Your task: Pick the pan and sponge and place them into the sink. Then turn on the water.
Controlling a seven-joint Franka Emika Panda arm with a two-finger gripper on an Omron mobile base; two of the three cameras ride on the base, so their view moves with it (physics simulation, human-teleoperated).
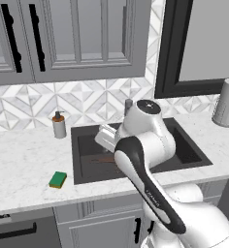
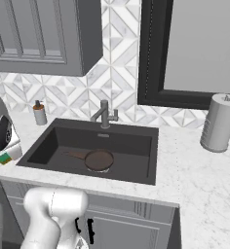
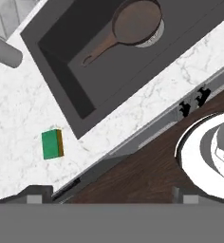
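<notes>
The sink (image 1: 187,152) is sunk into the marble counter (image 1: 19,164), its middle hidden behind the white arm (image 1: 145,160). The sponge (image 1: 58,179) lies on the counter just left of the sink's front corner. A soap dispenser (image 1: 59,125) stands beyond the sink's far left corner, and a paper towel roll (image 1: 227,102) stands well right of it.

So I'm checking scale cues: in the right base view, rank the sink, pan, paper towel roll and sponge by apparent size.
1. sink, by far the largest.
2. paper towel roll.
3. pan, lying in the basin; with its handle, not far behind the roll.
4. sponge, smallest, partly hidden by the arm.
</notes>
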